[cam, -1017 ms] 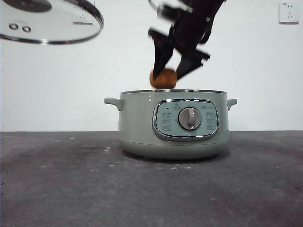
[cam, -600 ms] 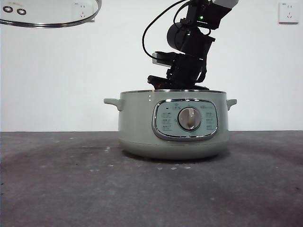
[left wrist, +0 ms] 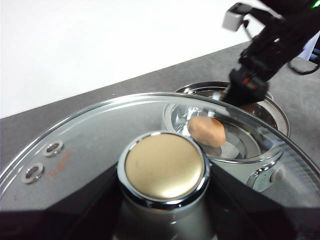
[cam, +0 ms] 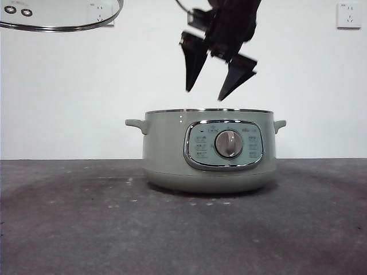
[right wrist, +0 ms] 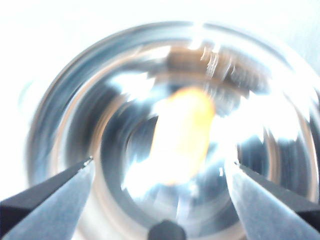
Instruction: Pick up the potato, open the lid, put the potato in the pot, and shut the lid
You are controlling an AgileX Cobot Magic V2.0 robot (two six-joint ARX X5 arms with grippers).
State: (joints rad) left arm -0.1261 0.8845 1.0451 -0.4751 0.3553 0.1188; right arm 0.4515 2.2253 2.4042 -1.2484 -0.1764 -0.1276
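Plain white wall behind, dark grey worktop (cam: pixel 69 229) underneath, nothing fancy. Right gripper (cam: pixel 207 91) hangs just above the pot (cam: pixel 209 154) with its jaws spread wide and nothing between them. From its own wrist view, which is pretty blurry, the potato (right wrist: pixel 182 135) sits down in the shiny bowl directly below. Left wrist view confirms it: potato (left wrist: pixel 206 130) is resting inside the pot (left wrist: pixel 270 170). Left gripper (left wrist: pixel 162 200) is clamped on the knob (left wrist: pixel 165 167) of the lid (cam: pixel 60 14), holding it high and well off to one side.

So drop-off looks done, closing is what's left. Main risk I'd guess: swinging the lid over while the right arm is above the opening, they'd clip. Or the lid lands tilted and rides on the rim instead of seating.
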